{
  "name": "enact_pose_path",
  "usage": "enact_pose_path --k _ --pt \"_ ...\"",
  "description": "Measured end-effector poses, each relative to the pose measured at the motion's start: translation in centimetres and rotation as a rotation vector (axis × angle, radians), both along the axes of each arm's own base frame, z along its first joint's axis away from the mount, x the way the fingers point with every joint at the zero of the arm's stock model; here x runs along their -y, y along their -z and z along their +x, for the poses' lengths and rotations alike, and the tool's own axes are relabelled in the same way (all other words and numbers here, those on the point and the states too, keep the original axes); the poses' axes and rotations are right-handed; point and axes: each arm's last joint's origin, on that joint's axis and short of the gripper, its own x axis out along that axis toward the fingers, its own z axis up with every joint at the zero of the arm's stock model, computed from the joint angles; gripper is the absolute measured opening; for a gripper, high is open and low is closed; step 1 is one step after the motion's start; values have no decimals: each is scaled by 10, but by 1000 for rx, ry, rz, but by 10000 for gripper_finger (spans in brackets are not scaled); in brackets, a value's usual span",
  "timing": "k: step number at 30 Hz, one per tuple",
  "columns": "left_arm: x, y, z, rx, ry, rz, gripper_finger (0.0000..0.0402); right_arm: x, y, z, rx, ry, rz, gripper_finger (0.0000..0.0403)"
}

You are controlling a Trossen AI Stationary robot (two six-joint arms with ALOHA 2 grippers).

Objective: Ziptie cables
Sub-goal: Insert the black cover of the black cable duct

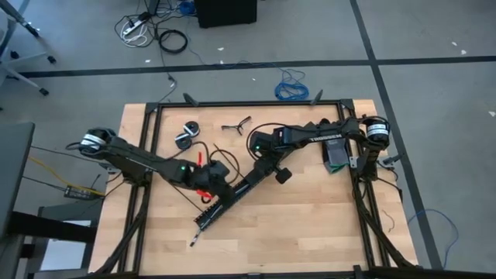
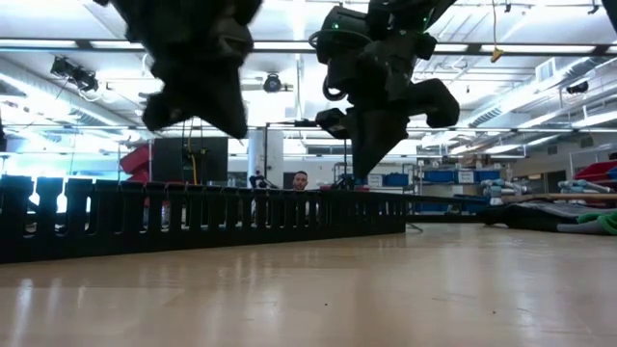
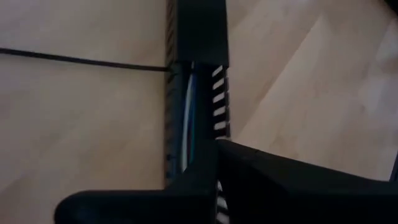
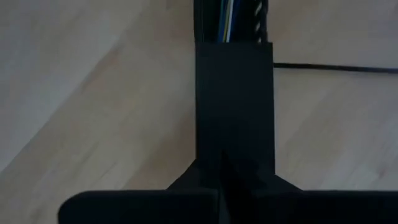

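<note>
Table: pale wood in a black frame, seen whole from above.
Right arm: white lettering is carried, reading TROSSEN.
Slotted duct: long axis is laid diagonally mid-table; shown as a comb wall in the low view.
Cables: seen inside the duct, run along it, and also outside it.
Left gripper: clenched, at the duct.
Right gripper: clenched over the duct's cover.

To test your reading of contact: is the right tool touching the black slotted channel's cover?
Touching. The right wrist view shows the shut right tool meeting the end of the cover, with no gap between them.
</note>
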Motion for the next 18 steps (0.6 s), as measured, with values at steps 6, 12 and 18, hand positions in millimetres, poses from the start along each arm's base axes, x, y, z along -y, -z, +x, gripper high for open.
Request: enact_pose_path --k 6,12,18 --pt "8 16 17 41 42 -4 25 -4 -1 2 21 -13 3 0" --pt "8 20 16 2 77 21 86 -4 15 7 -19 -5 51 0" --pt "4 28 11 -83 38 44 151 -5 20 9 -40 25 108 0"
